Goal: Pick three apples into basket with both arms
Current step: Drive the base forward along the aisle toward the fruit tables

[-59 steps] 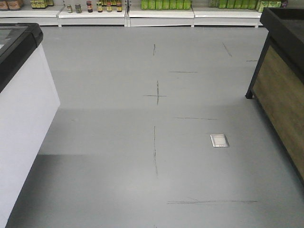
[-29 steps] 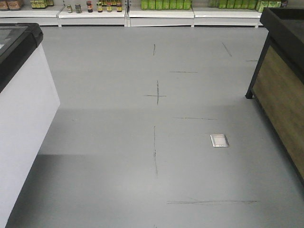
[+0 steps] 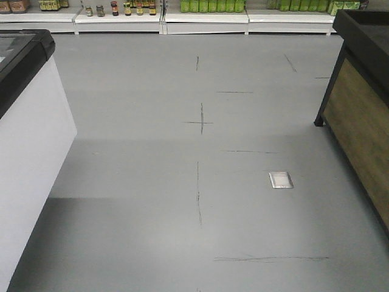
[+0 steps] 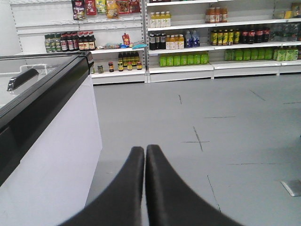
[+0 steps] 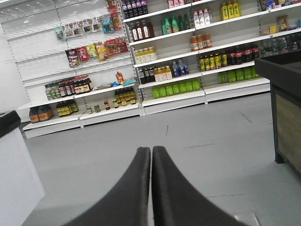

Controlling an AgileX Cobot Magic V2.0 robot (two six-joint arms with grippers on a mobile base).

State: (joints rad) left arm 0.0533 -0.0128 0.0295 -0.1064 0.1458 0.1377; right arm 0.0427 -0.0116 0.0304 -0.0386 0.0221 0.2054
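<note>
Left end effector [image 4: 145,153], right end effector [image 5: 151,154]: both pressed together, empty. Apples unseen; likely firm, smooth, bruisable, so grip midline.

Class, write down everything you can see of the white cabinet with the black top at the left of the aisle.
The cabinet is a chest with plain, smooth white sides and a thick black rim round its top. The left wrist view shows a glass lid with a dark handle. It stands upright on the grey floor; nothing else visibly touches it.
</note>
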